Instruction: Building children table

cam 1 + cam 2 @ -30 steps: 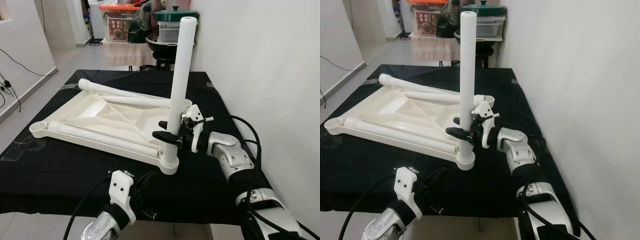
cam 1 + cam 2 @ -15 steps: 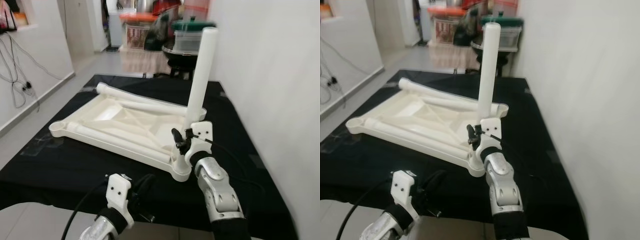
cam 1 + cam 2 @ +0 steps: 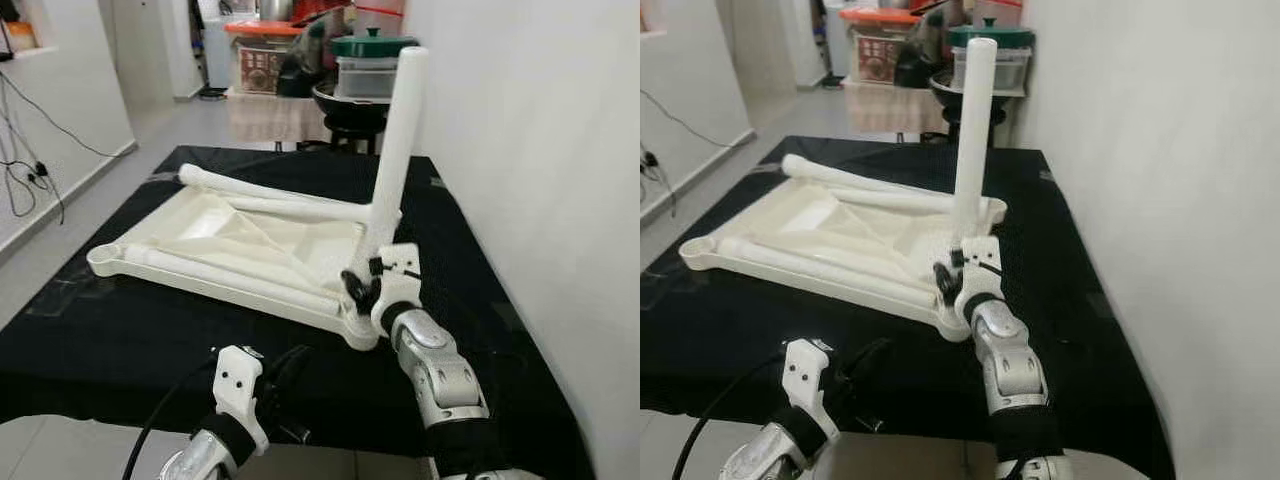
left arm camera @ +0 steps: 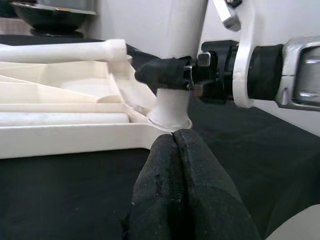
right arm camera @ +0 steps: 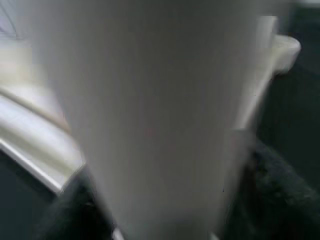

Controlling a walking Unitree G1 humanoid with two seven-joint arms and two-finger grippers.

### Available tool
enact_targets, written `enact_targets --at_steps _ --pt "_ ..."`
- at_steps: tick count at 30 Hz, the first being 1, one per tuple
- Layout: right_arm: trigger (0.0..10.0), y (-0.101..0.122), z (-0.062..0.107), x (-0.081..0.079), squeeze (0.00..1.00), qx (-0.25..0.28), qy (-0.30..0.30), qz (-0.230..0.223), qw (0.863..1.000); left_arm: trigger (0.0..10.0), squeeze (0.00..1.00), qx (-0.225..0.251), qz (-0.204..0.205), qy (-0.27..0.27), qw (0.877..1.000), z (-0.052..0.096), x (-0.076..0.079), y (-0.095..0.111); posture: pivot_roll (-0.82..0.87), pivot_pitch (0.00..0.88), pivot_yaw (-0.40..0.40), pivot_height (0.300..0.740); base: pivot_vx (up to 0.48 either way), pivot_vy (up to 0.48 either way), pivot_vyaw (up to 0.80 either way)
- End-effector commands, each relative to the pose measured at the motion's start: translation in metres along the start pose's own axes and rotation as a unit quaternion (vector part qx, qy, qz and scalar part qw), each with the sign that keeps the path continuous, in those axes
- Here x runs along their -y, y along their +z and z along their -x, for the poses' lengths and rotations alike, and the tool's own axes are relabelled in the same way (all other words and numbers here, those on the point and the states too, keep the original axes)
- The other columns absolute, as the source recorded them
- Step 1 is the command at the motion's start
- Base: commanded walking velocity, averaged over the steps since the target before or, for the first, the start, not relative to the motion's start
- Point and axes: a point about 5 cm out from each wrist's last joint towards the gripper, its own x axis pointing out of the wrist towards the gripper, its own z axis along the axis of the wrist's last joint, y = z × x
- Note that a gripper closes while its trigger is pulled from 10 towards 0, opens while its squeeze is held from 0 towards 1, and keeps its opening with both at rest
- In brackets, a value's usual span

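A white children's tabletop (image 3: 260,245) lies upside down on a black-covered table. One white leg (image 3: 395,150) stands upright in the socket at its near right corner. My right gripper (image 3: 362,288) is shut on this leg just above the socket; the leg is seen close up in the right wrist view (image 5: 150,115). Three more white legs lie loose on the tabletop, two along the far side (image 3: 270,190) and one along the near side (image 3: 230,272). My left gripper (image 4: 175,165) hangs low at the table's front edge, shut and holding nothing, pointing at the socket.
A white wall runs close along the table's right side. Behind the table stand storage boxes and a green-lidded pot (image 3: 370,45). Black cloth (image 3: 120,330) covers the table to its front edge. Cables hang on the left wall (image 3: 20,150).
The camera has shifted. My right forearm has swung from the right of the upright leg round to its near side, with the gripper still shut on the leg. The left gripper has stayed low.
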Motion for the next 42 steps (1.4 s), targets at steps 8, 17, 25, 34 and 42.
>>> enact_targets --at_steps 8,17,25,34,42 --pt "10.0 0.052 -0.005 0.002 0.00 0.090 0.244 0.054 0.964 10.0 0.00 -0.004 0.001 -0.001 1.000 -0.003 0.000 -0.002 0.09 0.000 -0.057 0.740 0.000 0.000 0.00" --pt "1.8 0.050 -0.011 0.002 0.00 0.046 0.357 0.091 0.928 10.0 0.00 -0.004 0.002 -0.002 1.000 -0.003 0.000 -0.002 0.10 0.000 -0.057 0.740 0.000 0.000 0.00" --pt "0.0 0.035 -0.014 0.027 0.00 0.018 0.320 0.078 0.944 10.0 0.00 -0.003 0.002 -0.002 1.000 -0.002 0.001 -0.002 0.10 0.000 -0.059 0.740 0.000 0.000 0.00" --pt "0.0 -0.012 -0.011 0.062 0.00 -0.035 -0.073 -0.006 0.997 10.0 0.00 -0.005 0.004 -0.003 1.000 0.000 0.003 -0.002 0.09 0.000 -0.068 0.740 0.000 0.000 0.00" --pt "0.0 -0.044 0.015 0.008 0.00 -0.036 -0.069 -0.023 0.997 10.0 0.00 -0.011 0.005 -0.013 1.000 -0.001 0.000 -0.003 0.07 0.000 -0.047 0.740 0.000 0.000 0.00"
